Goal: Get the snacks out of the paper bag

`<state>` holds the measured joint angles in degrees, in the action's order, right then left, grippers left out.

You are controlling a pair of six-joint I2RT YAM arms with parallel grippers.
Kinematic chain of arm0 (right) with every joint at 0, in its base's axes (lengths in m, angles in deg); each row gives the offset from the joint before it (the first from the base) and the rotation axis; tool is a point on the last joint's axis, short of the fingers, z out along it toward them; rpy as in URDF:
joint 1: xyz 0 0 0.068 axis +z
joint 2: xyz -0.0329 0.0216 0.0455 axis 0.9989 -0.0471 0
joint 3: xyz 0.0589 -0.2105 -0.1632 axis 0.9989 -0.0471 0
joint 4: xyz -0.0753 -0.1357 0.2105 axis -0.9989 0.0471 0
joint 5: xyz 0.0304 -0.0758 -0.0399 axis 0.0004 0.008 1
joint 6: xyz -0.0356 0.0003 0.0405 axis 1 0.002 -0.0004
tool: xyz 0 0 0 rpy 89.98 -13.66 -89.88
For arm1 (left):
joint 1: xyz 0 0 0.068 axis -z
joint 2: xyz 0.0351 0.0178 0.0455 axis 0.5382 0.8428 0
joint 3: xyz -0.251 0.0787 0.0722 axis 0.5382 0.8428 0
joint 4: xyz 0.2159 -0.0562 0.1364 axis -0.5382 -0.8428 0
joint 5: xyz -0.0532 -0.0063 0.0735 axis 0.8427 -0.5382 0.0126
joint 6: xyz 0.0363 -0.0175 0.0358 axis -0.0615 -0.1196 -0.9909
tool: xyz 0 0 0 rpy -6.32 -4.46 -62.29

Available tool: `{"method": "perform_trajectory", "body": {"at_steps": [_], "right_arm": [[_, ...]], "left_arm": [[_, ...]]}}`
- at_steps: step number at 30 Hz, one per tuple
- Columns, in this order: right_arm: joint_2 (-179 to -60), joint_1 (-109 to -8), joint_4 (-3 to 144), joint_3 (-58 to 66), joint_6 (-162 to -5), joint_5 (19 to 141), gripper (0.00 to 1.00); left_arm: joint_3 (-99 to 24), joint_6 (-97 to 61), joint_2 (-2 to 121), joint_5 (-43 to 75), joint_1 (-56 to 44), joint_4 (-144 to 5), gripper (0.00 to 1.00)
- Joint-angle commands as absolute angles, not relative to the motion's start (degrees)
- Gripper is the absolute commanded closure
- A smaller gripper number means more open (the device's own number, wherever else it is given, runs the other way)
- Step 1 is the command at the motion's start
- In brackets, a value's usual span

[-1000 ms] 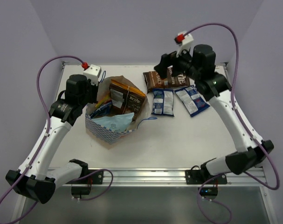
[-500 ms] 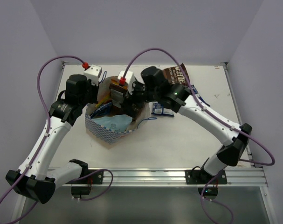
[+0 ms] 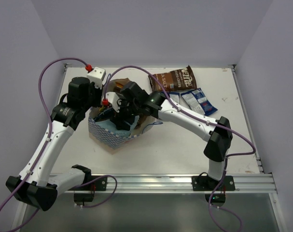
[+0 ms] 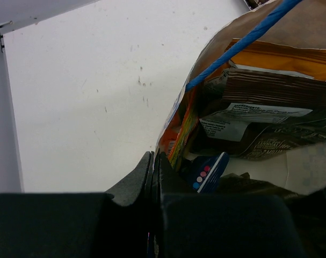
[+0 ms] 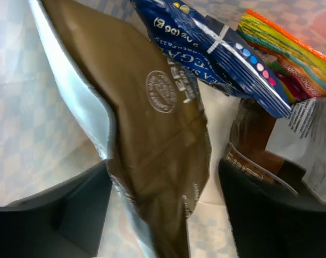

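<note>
Squarely on the left half of the table (image 3: 185, 145) stands the paper bag (image 3: 107, 137), mouth up and open, its checkered wall toward the arm bases and one blue cord handle (image 3: 153, 124) trailing onto the tabletop at its right. Packed in it are several snacks: a brown chip bag (image 5: 152, 134) with a silver edge, a small blue packet (image 5: 222, 48) lying above it in the right wrist view, a red-yellow packet (image 5: 291, 54) beside that, and, seen from the left wrist, a large orange bag (image 4: 281, 54) pressed against the bag's wall behind a second brown bag (image 4: 270, 91). The right gripper (image 5: 163, 172) is down inside the bag's mouth with its jaws spread wide, one finger on each side of the brown chip bag; they straddle it without pinching it. The left gripper (image 4: 153, 164) sits at the bag's left rim, fingers pressed together, and the paper edge runs right down to their tips — clamped on the rim, as far as that view shows. Outside the bag, near the table's far edge, lies another brown chip bag (image 3: 174, 79), with two blue packets (image 3: 200, 100) just in front of it — one partly hidden by the right arm (image 3: 185, 118).
</note>
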<state>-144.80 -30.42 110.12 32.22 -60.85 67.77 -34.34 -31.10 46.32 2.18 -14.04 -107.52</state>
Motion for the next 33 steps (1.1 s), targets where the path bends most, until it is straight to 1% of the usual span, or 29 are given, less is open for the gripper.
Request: {"method": "perform_trajectory", "body": {"at_steps": [1,3,4,5,6,10,18,21,25,28,33], "right_arm": [[-145.6,-30.1,111.7,35.4,-58.4,67.0,0.44],[-145.1,-30.0,111.8,35.0,-58.1,66.5,0.73],[-143.3,-30.1,111.2,33.9,-58.0,66.4,0.83],[-142.2,-30.0,110.8,33.3,-58.0,66.4,0.97],[-139.8,-30.0,110.5,32.5,-58.0,66.1,1.00],[-134.8,-30.0,110.9,32.2,-58.0,65.7,1.00],[-120.8,-30.2,111.9,33.8,-57.8,66.4,1.00],[-115.7,-30.3,110.7,34.6,-58.3,68.6,1.00],[-109.8,-31.9,104.9,34.8,-59.8,73.7,1.00],[-106.1,-35.8,99.0,34.2,-62.0,78.8,1.00],[-103.4,-47.6,88.9,30.0,-65.8,90.1,1.00]], "left_arm": [[-38.3,-31.9,44.2,3.5,-13.8,-101.1,1.00],[-38.3,-32.1,44.2,3.0,-13.8,-101.2,1.00],[-38.2,-32.2,44.2,2.8,-13.8,-101.2,1.00],[-38.1,-32.4,44.1,2.5,-13.8,-101.2,1.00],[-38.1,-32.6,44.0,1.7,-13.8,-101.3,1.00],[-38.2,-33.1,43.7,0.1,-13.8,-101.3,1.00],[-38.7,-33.7,44.0,-2.5,-13.8,-101.5,1.00],[-38.5,-33.7,44.2,-3.5,-13.8,-101.8,1.00],[-37.9,-33.4,44.2,-5.0,-13.8,-101.6,1.00],[-37.9,-33.2,44.4,-5.8,-13.8,-101.8,1.00],[-37.9,-32.7,44.6,-6.5,-13.8,-102.1,1.00]]}}
